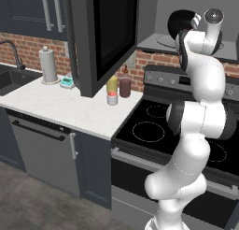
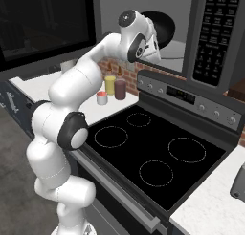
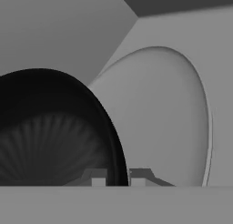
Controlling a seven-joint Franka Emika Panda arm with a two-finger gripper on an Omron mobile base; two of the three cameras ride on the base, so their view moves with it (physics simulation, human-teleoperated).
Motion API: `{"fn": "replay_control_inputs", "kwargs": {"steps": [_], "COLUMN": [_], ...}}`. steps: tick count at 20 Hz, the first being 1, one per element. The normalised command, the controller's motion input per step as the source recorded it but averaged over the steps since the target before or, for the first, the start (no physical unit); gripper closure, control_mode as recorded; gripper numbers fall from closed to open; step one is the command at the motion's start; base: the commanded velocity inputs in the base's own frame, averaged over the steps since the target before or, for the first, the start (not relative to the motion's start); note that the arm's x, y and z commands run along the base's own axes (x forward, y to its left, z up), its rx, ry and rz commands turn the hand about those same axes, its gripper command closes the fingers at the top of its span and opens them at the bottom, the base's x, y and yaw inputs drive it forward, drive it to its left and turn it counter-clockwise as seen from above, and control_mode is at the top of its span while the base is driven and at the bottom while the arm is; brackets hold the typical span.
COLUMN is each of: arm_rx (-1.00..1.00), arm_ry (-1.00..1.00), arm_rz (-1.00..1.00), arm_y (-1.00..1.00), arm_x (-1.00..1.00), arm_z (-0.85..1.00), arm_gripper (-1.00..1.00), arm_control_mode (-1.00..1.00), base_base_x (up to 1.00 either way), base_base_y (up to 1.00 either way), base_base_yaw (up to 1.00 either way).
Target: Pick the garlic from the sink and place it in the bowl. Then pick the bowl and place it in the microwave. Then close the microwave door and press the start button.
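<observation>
My gripper (image 3: 116, 177) is shut on the rim of the glossy black bowl (image 3: 50, 132), one fingertip on each side of it. The bowl (image 1: 178, 21) hangs tilted at the mouth of the microwave (image 2: 179, 52), just over the round glass turntable (image 3: 159, 114) on the grey floor inside. The microwave door (image 1: 100, 37) stands swung open to the left. To the right of the opening is the button panel (image 2: 215, 33). A corner of the black sink (image 1: 10, 80) and its faucet (image 1: 14, 50) show at the far left. The garlic is hidden.
Below the microwave lies the black stove (image 2: 158, 153) with its burner rings. On the white counter (image 1: 60, 107) stand a paper towel roll (image 1: 47, 64), a small teal box (image 1: 67, 82), and a yellow jar (image 1: 112, 85), a dark bottle (image 1: 125, 84) and a small cup (image 1: 112, 98).
</observation>
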Motion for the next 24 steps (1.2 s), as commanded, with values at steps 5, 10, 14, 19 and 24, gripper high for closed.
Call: {"fn": "replay_control_inputs", "kwargs": {"steps": [5, 10, 14, 19, 24], "arm_rx": [0.00, 0.00, 0.00, 0.00, 0.00], "arm_ry": [0.01, 0.01, 0.00, -0.01, -0.27], "arm_rz": [0.00, 0.00, 0.00, 0.00, 0.02], "arm_y": [-0.01, 0.00, 0.00, 0.00, 0.03], "arm_x": [0.08, 0.12, 0.20, 0.24, 0.00], "arm_z": [-0.26, -0.22, -0.11, -0.06, 0.00], "arm_gripper": [1.00, 1.00, -1.00, -1.00, -1.00], "arm_control_mode": [-1.00, -1.00, -1.00, -1.00, -1.00], "base_base_x": [0.00, 0.00, 0.00, 0.00, 0.00], "base_base_y": [0.00, 0.00, 0.00, 0.00, 0.00], "base_base_yaw": [0.00, 0.00, 0.00, 0.00, 0.00]}}
